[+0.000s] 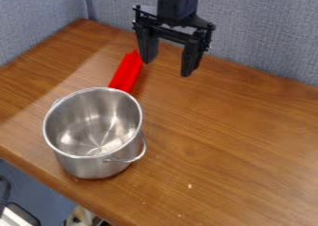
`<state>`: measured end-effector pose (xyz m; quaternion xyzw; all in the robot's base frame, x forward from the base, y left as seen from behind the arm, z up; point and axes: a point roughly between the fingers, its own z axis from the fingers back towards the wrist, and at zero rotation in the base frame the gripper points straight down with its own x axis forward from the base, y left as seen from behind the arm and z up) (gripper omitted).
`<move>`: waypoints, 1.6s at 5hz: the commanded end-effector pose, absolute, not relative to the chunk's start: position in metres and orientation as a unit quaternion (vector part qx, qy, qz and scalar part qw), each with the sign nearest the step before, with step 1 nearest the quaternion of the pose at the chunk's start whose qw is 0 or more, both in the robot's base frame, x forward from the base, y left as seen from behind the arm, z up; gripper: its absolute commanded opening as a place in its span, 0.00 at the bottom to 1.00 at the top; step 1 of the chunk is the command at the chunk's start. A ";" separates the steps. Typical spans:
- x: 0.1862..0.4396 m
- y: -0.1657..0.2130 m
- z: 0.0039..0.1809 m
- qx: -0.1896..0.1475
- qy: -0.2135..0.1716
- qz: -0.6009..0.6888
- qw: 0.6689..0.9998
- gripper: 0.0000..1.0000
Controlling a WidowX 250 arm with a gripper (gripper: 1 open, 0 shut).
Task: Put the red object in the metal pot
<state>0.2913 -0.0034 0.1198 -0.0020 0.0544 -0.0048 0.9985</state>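
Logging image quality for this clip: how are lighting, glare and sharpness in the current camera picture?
Camera view: light looks fairly even, with glare on the pot's metal wall and darker shading inside it; the red bar stays distinct but its edges are soft at this low resolution; the black pincer shows little inner detail.

Grey padded walls [261,34] border the wooden table [224,127].

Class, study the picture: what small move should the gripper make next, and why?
Probably shift sideways, over the red bar: the gripper hangs open beside it, holding nothing, and the bar lies on the table, outside the pot.
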 end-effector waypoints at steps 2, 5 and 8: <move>0.305 0.024 0.114 0.009 0.050 0.032 0.998 1.00; 0.327 0.094 0.091 0.039 0.013 0.088 0.995 1.00; 0.344 0.116 0.057 0.037 0.026 0.114 0.992 1.00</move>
